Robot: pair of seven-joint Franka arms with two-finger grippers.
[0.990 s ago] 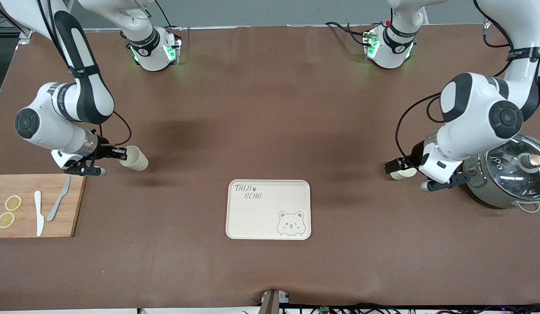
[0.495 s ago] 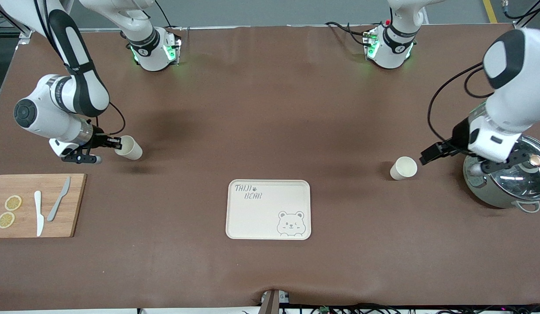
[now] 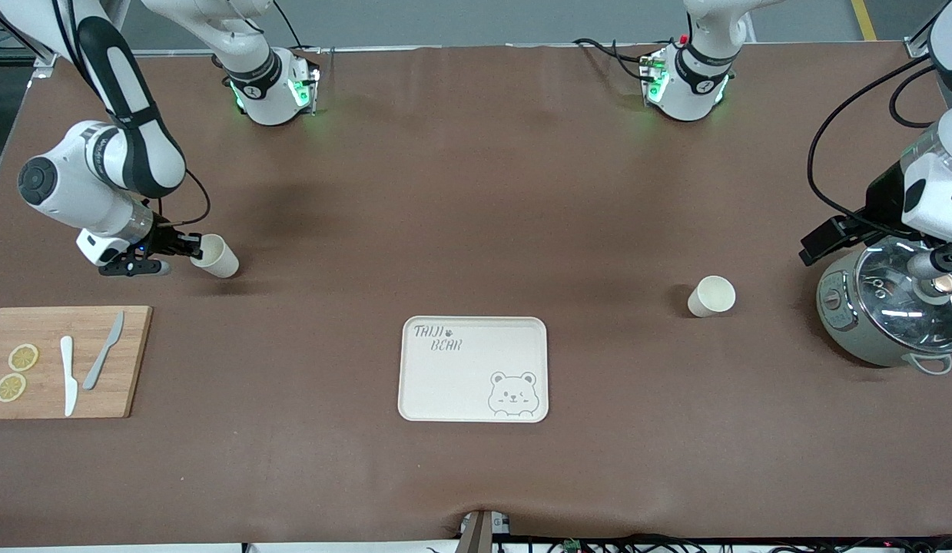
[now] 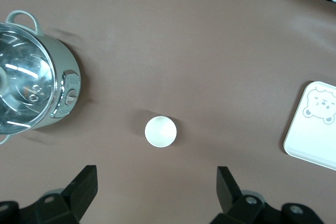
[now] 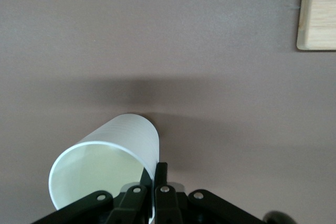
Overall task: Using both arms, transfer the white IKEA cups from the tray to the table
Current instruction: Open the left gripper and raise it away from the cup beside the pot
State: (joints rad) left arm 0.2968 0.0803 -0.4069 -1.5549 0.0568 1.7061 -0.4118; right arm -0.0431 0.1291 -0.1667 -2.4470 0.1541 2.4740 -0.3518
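The tabletop (image 3: 476, 192) has a matt brown, faintly creased cover. Both white IKEA cups (image 3: 711, 296) (image 5: 107, 163) look smooth and matt. The cutting board (image 3: 68, 361) is pale grained wood. The pot (image 3: 890, 311) has a glossy glass lid and smooth grey-green body. The bear-print tray (image 3: 473, 369) looks like matt plastic.

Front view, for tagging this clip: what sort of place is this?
Probably a robot lab bench staged as a kitchen: a brown-covered table, a lidded pot, a cutting board with lemon slices and knives, and a bear-print tray.
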